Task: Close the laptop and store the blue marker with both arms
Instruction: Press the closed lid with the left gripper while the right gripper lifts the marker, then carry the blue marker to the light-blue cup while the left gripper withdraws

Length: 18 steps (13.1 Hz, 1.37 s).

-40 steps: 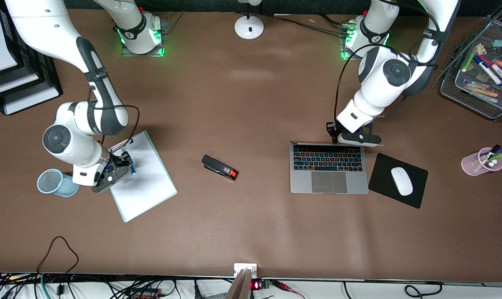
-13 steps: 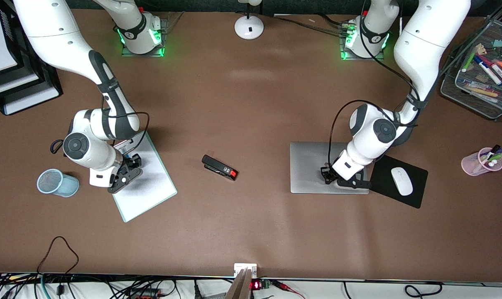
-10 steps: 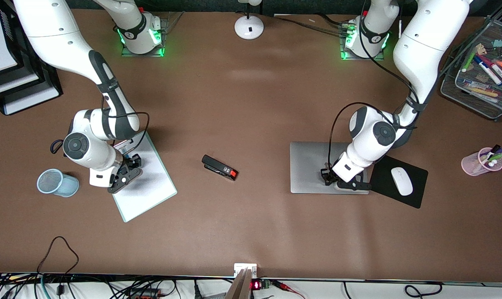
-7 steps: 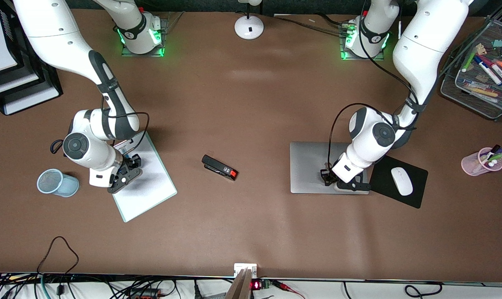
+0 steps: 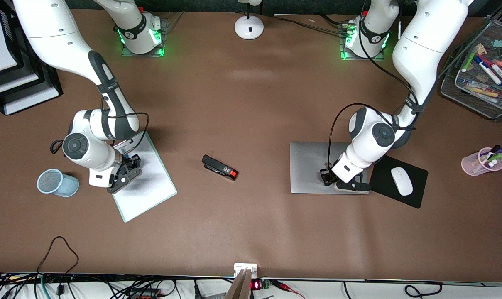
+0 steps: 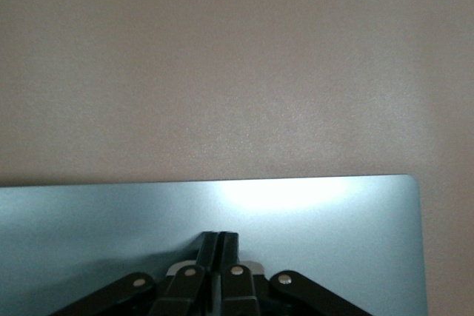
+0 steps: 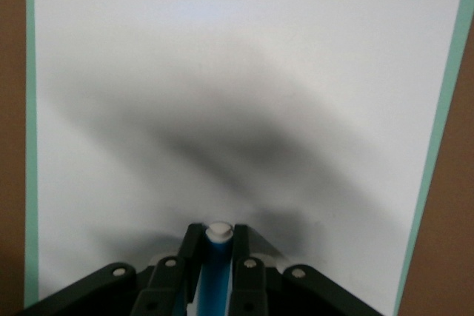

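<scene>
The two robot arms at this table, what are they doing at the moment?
The left hand, its fingers shut, rests on the lid of the laptop, which lies closed beside the black mouse pad. The right hand is shut on the blue marker and holds it over the clipboard. The light-blue mesh cup stands beside the board, toward the right arm's end of the table. The marker is not yet stored.

Brown table [image 5: 251,104] carries closed laptop [image 5: 313,166], mouse pad [image 5: 383,170], stapler [image 5: 219,167], clipboard [image 5: 151,187]
</scene>
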{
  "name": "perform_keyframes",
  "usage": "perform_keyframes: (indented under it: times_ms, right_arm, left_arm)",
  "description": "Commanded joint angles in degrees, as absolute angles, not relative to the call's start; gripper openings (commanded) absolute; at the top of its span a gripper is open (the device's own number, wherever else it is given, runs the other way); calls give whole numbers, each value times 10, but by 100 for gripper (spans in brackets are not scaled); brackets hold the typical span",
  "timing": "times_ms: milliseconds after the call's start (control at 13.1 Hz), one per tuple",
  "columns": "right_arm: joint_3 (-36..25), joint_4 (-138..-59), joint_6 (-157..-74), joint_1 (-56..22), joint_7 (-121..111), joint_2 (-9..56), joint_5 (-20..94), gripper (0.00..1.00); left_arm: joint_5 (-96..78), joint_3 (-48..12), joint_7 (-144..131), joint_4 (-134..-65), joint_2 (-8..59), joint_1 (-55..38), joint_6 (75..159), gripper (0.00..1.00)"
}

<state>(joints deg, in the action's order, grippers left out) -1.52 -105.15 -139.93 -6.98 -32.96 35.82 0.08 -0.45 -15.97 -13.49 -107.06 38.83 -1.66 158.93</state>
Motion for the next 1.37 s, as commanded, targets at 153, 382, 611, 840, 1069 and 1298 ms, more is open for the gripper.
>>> perform_keyframes:
  times_ms: [153, 382, 611, 840, 1069, 1298]
  right_arm:
    - [-11, -1040, -1400, -65, -334, 356, 10, 2]
    - [-11, -1024, -1379, -65, -337, 341, 18, 1]
    - [-12, -1006, -1342, -60, -340, 319, 18, 0]
    - [-11, -956, -1269, -48, -372, 304, 19, 0]
    - [-11, -902, -1187, -29, -434, 283, 28, 0]
    - [-16, -834, -1096, 10, -545, 280, 107, 0]
  left_arm:
    - [11, -159, -134, -1017, 325, -17, 1417, 6]
    - [10, -165, -139, -955, 287, -18, 1235, 6]
    - [10, -171, -144, -930, 242, -18, 1125, 22]
    - [11, -176, -141, -919, 202, -18, 1033, 81]
    - [11, -172, -123, -918, 159, -11, 1007, 100]
    - [11, -166, -71, -893, 139, 1, 941, 100]
